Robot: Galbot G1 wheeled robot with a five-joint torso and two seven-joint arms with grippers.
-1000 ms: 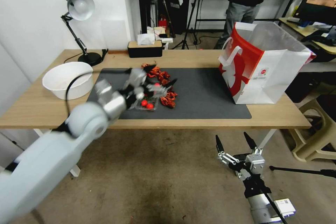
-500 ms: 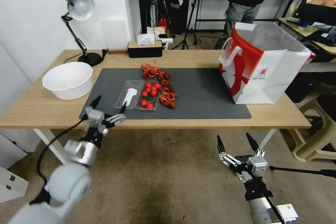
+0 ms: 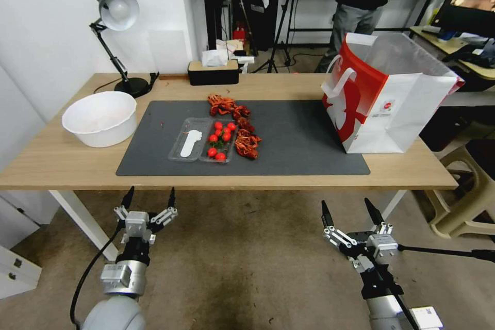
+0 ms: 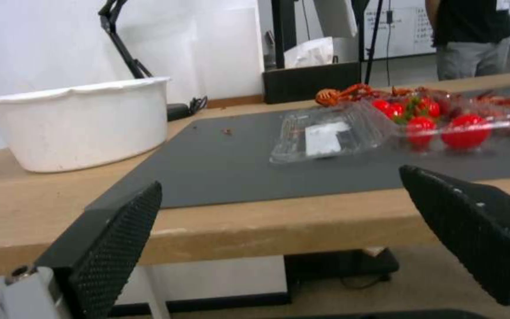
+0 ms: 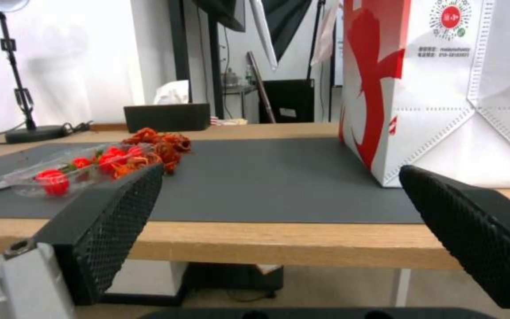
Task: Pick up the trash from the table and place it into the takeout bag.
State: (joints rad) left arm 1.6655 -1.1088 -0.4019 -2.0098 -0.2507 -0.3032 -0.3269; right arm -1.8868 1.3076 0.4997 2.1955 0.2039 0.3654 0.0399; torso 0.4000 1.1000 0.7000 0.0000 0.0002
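The long light-wood surface (image 3: 289, 85) on white legs carries a dark grey mat (image 3: 304, 139), and on its right end stands the large boxy takeout bag (image 3: 407, 108), white-sided with a red face and white loop handles, its mouth open upward so things can be dropped in from above. Mid-mat lies a clear plastic hinged tray (image 3: 193, 139) folded open, 1 half holding red tomatoes (image 3: 220, 139); just beside it runs a row of red crayfish shells (image 3: 242, 129), the only loose leftovers on the mat that look like trash. A large white bowl (image 3: 99, 117) sits off the mat toward the left end, near a black desk lamp (image 3: 116, 36), and a black tissue box (image 3: 213, 72) stands at the far edge. Both arms hang below the near edge, apart from everything: the left pincer (image 3: 148, 201) is spread wide and empty, facing the tray, and the right pincer (image 3: 350, 211) is likewise wide and empty, facing the bag. Judging by this, both are parked clear of the surface.
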